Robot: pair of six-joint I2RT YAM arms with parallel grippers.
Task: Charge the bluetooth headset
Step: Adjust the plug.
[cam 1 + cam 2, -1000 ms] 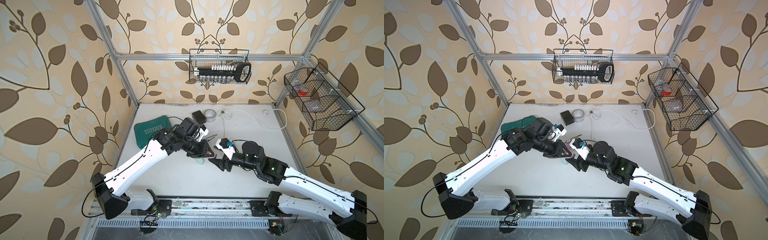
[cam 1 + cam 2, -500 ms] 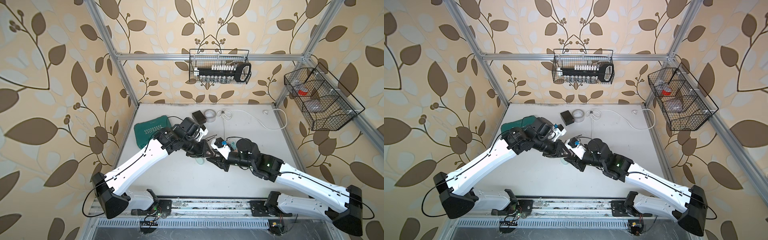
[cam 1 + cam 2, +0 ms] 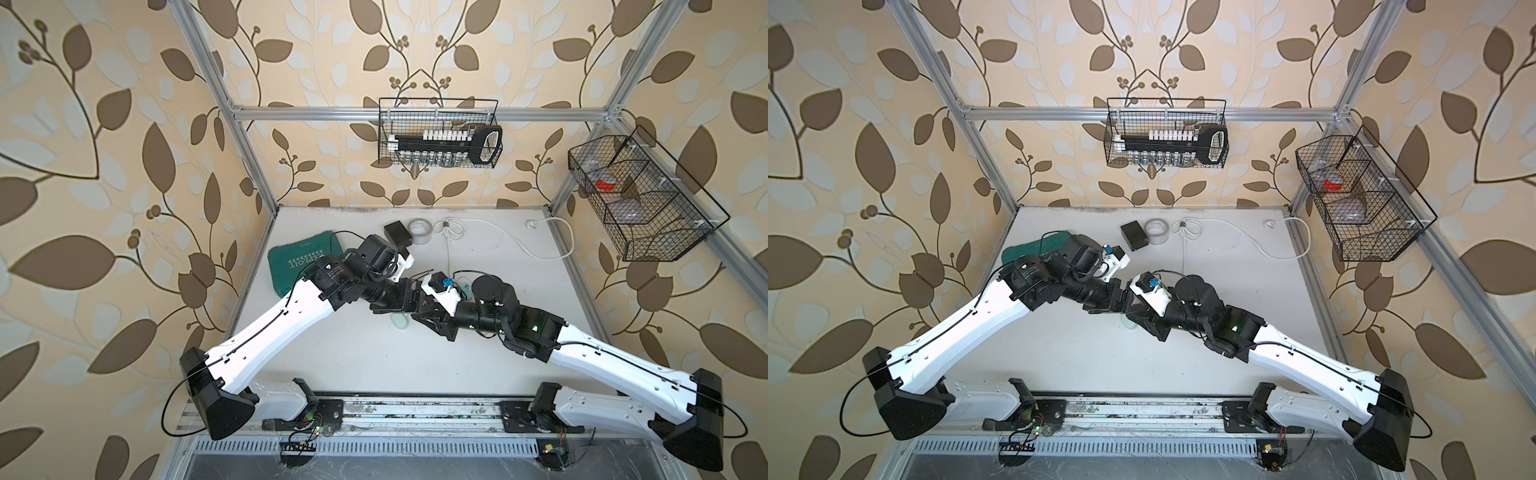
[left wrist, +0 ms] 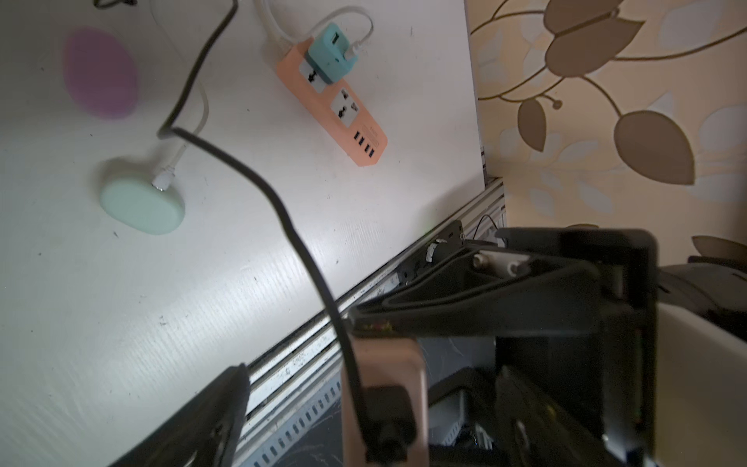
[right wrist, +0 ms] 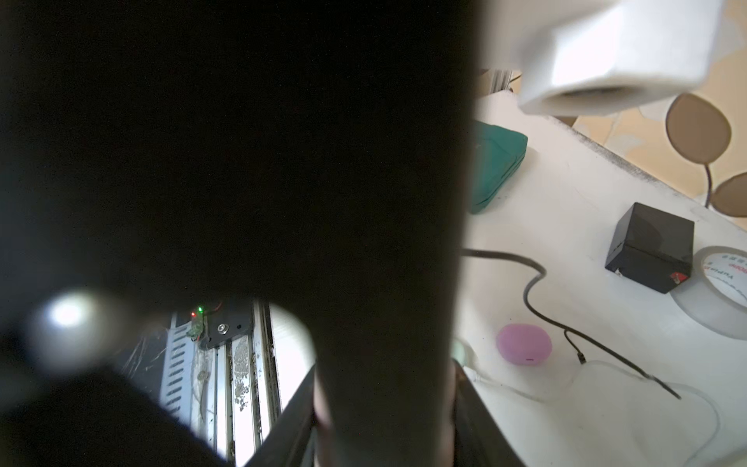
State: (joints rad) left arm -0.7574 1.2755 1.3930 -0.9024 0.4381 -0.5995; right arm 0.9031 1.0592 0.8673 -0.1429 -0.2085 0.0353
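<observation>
Leaf-patterned wallpaper (image 3: 104, 137) lines the booth on three sides, and the white tabletop (image 3: 374, 365) is busy along its back edge. A green pouch (image 3: 299, 266), a small black box (image 5: 650, 246) and a roll of tape (image 5: 723, 291) lie there.

Both arms reach in and meet over the middle. The left hand (image 4: 370, 374) stands wide, and its one clearly seen finger (image 4: 226, 404) is clear of the flat rose-coloured block (image 4: 398, 360). The right hand (image 5: 384, 388) is clamped on that block, its fingers pressed to the block's pinkish edges in the right wrist view. A black cable (image 4: 242, 170) is plugged into the block and trails away across the tabletop.

The mint-green headset case (image 4: 141, 206) sits flat on the tabletop, and in a top view it peeks out (image 3: 401, 322) just below the meeting hands. A white lead (image 4: 178, 153) is plugged into its side. Well apart from it lies an orange power strip (image 4: 343, 121) with a teal adapter (image 4: 329, 54) seated in one socket. A purple case (image 5: 523, 343) rests loose near the black cable.
</observation>
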